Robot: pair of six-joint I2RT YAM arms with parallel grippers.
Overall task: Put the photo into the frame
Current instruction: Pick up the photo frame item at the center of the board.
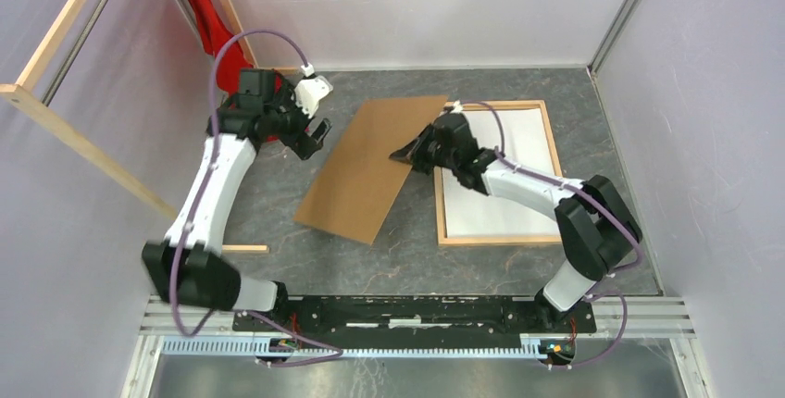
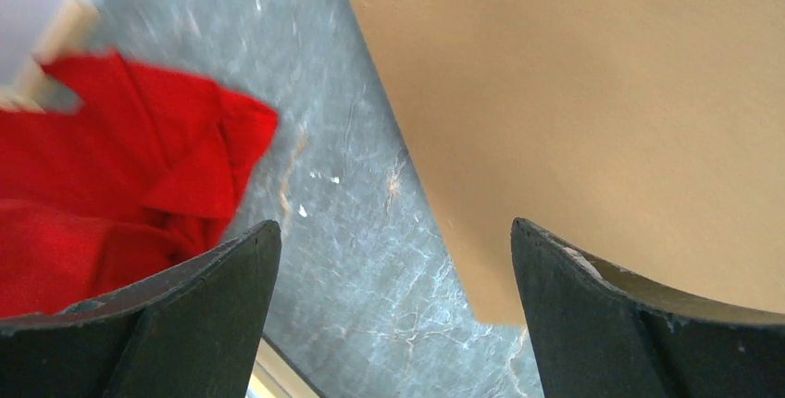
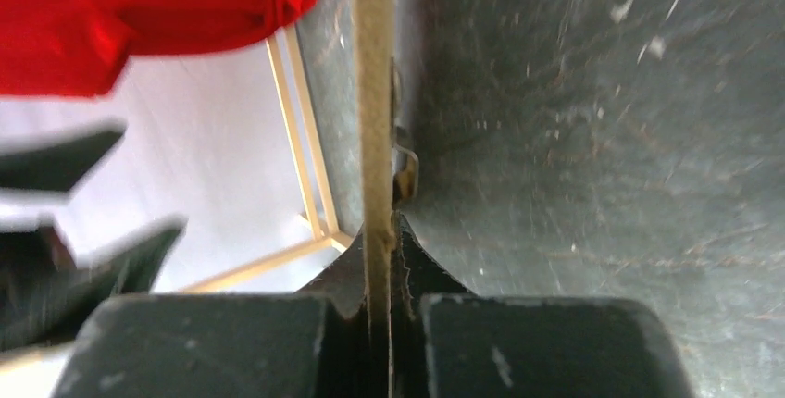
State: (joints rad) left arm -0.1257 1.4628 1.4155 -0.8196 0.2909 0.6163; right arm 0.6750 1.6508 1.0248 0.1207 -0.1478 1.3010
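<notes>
A robot lab cell: blank partition walls (image 1: pixel 417 9) around a stone-patterned table (image 1: pixel 370 259).

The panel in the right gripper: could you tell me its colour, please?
The panel is plain brown, unpatterned; the top external view shows it best.

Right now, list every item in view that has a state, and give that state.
Hardboard panel: tilted, right edge lifted, pinched in the right jaws.
Photo: lying white side up inside the frame.
Frame: lying flat, holding the photo.
Left jaws: open, empty.
Right jaws: shut on the panel's edge.
Red cloth: bunched at back left.
</notes>
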